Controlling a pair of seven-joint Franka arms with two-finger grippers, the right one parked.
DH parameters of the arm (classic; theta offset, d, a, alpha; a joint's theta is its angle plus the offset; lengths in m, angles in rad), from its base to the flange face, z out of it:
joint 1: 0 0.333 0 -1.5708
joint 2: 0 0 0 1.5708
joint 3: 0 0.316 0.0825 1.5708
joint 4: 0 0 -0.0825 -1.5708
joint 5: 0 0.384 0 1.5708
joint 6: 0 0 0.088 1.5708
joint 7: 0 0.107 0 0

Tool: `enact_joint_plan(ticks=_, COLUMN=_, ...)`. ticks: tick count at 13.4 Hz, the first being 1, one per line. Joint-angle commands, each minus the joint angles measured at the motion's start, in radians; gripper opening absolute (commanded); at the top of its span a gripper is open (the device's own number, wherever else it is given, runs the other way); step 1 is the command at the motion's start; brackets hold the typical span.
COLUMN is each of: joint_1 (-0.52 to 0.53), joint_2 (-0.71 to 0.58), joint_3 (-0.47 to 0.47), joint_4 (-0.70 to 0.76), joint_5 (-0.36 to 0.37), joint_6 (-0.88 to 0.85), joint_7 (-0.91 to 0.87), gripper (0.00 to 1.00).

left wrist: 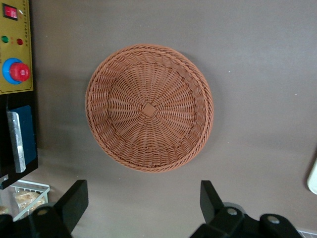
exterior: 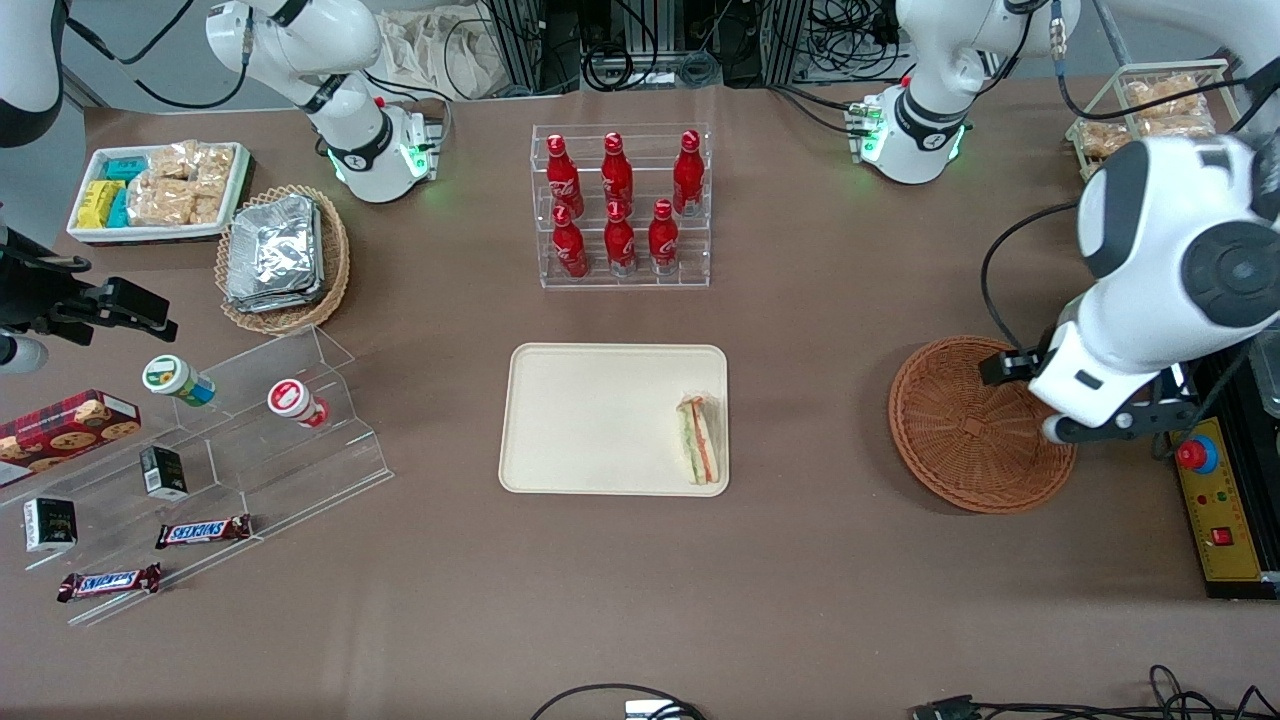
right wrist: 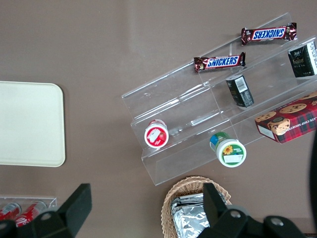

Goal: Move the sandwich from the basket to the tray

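We see sandwich [exterior: 699, 440] lying on tray [exterior: 590, 420], against tray edge nearest basket [exterior: 975, 425]. Basket empty. Gripper [left wrist: 141, 206] hovers above basket, fingers spread wide, holding nothing. We judge placing not done; sandwich still on tray.

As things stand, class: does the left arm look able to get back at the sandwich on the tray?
Probably yes. The sandwich lies uncovered at the tray's edge nearest the basket, with bare table between. The open tool hangs over the basket, holding nothing.
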Motion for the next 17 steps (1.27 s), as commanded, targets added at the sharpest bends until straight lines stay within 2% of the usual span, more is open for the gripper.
enact_joint_plan(ticks=1, joint_1=-0.006, joint_2=-0.027, joint_3=0.085, joint_4=-0.018, joint_5=-0.082, joint_6=-0.025, joint_7=0.098, gripper=1.00)
enact_joint_plan(ticks=2, joint_1=-0.006, joint_2=-0.042, joint_3=0.131, joint_4=-0.033, joint_5=-0.125, joint_6=-0.018, joint_7=0.175, gripper=1.00)
enact_joint_plan(ticks=4, joint_1=-0.008, joint_2=-0.046, joint_3=0.177, joint_4=-0.038, joint_5=-0.133, joint_6=-0.028, joint_7=0.272, gripper=1.00)
enact_joint_plan(ticks=10, joint_1=-0.023, joint_2=-0.023, joint_3=0.168, joint_4=0.019, joint_5=-0.136, joint_6=-0.035, joint_7=0.252, gripper=1.00)
enact_joint_plan(ticks=13, joint_1=-0.023, joint_2=-0.023, joint_3=0.113, joint_4=0.033, joint_5=-0.135, joint_6=-0.035, joint_7=0.141, gripper=1.00)
enact_joint_plan(ticks=17, joint_1=-0.009, joint_2=-0.001, joint_3=0.118, joint_4=0.076, joint_5=-0.123, joint_6=-0.035, joint_7=0.148, gripper=1.00)
